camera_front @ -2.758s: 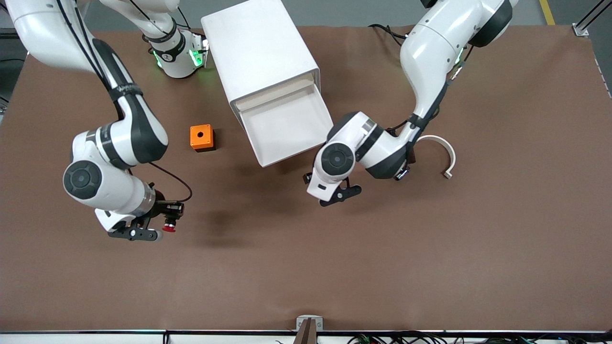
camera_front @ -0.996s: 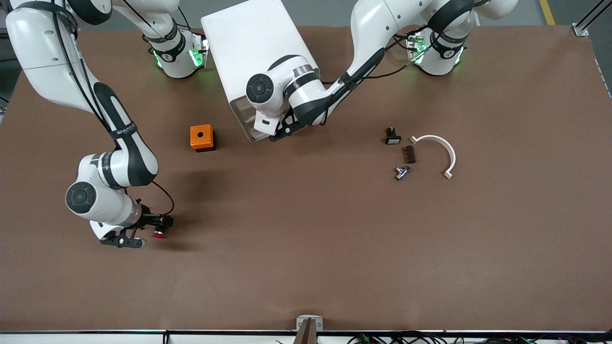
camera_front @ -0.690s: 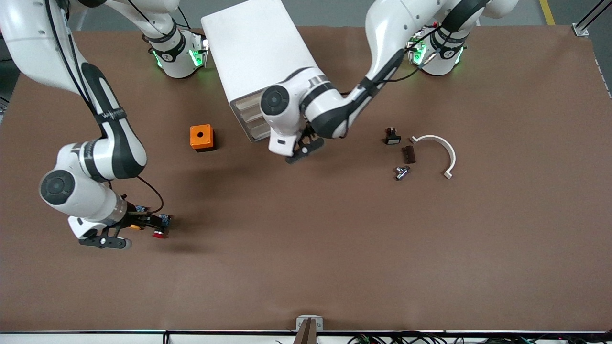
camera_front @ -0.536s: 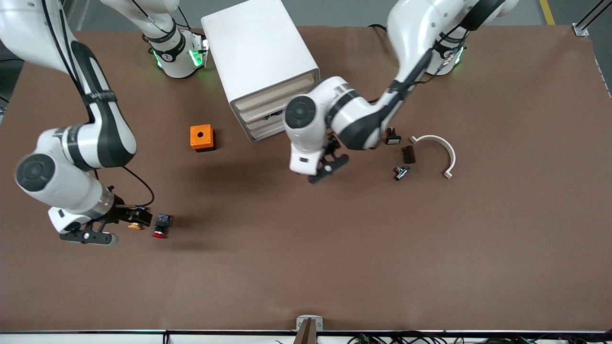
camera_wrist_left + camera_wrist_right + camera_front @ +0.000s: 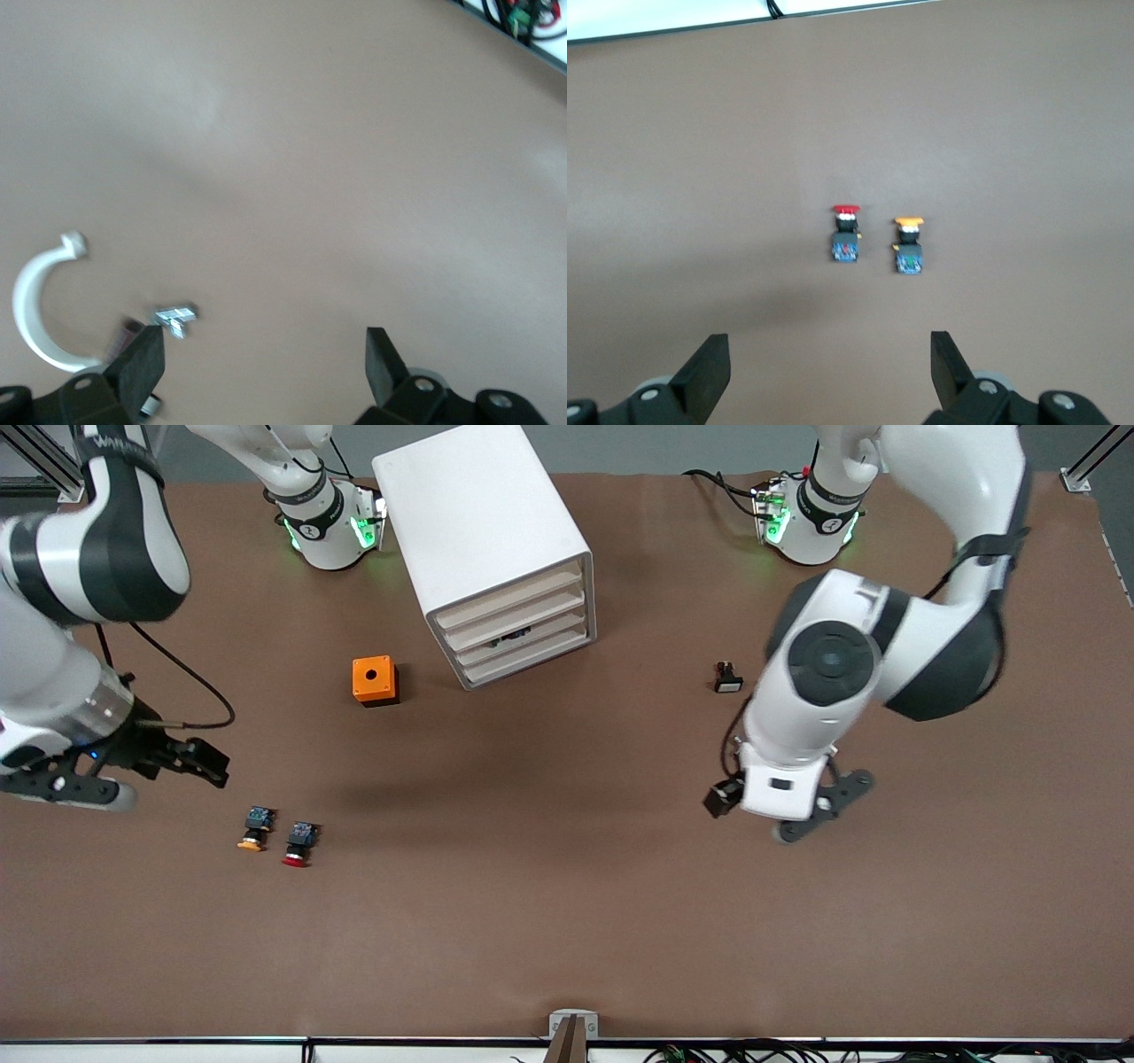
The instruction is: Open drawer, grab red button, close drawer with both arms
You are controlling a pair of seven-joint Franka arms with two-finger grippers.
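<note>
While the button (image 5: 297,845) lies on the table (image 5: 567,921) nearer the front camera than the orange cube (image 5: 374,680), just beside a yellow-capped button (image 5: 254,829), the drawer (image 5: 523,636) sits shut in the cabinet (image 5: 483,531) by that cube. The right gripper (image 5: 133,775) hangs wide and empty near the buttons. The left gripper (image 5: 784,806), also spread empty, is well apart from the cube, over a white arc piece (image 5: 40,310).

Front view looks steeply down on the whole brown table (image 5: 567,921). Wrist views face down; all share its surface.

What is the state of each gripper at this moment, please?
Left gripper: open, holding nothing, over the table.
Right gripper: open, holding nothing, over the table near the red button.
</note>
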